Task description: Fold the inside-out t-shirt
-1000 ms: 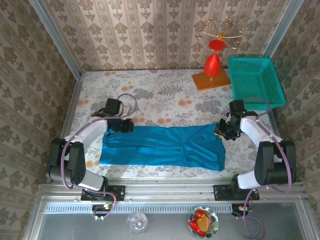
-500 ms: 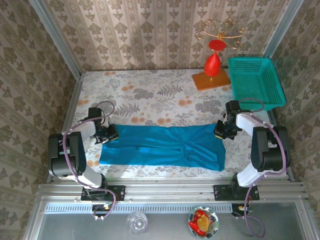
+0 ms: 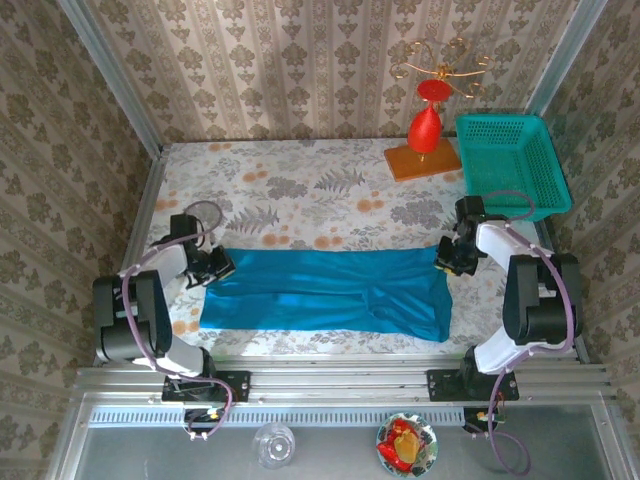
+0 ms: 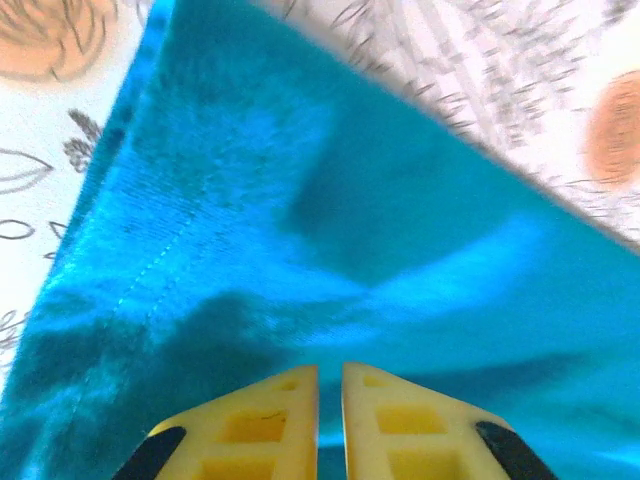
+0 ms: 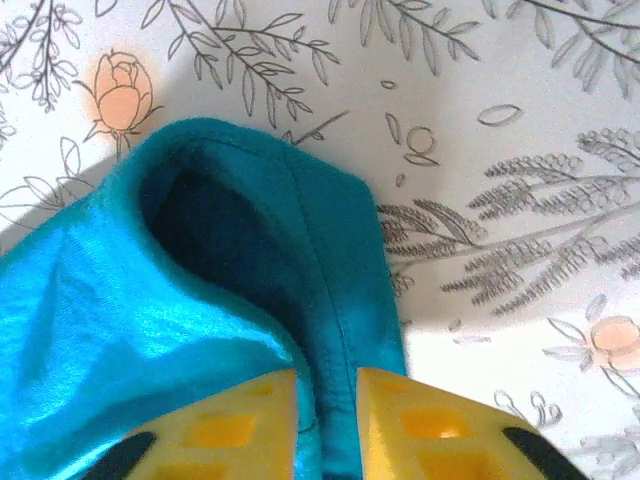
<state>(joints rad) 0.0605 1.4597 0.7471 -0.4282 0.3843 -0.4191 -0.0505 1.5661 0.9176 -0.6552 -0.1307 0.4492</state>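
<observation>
Top external view shows the inside-out t-shirt (image 3: 325, 292) lying as a long blue band across the near half of the floral worktop (image 3: 300, 190), spread left to right between the two arms and well apart from the green basket (image 3: 512, 160) at the far right corner. The left gripper (image 3: 215, 266) sits at the band's far left corner and the right gripper (image 3: 452, 257) at its far right corner. In the left wrist view the yellow fingers (image 4: 260, 425) are drawn together to a thin slit on the cloth, still part open and not yet pinching it. In the right wrist view the fingers (image 5: 420, 420) stand a little wider, open around a thicker rolled fold of the hem. The step in hand appears to be getting hold of the far corners, to carry the far long edge over onto the near one. To carry it well, both arms should then lift only enough to clear the cloth beneath. They should travel toward the bases at the same pace so the edge keeps straight and lightly taut. They should then lower together with the edges lined up before letting go. The right gripper has no hold yet, but uneven pull there could drag a wrinkle across the band.
</observation>
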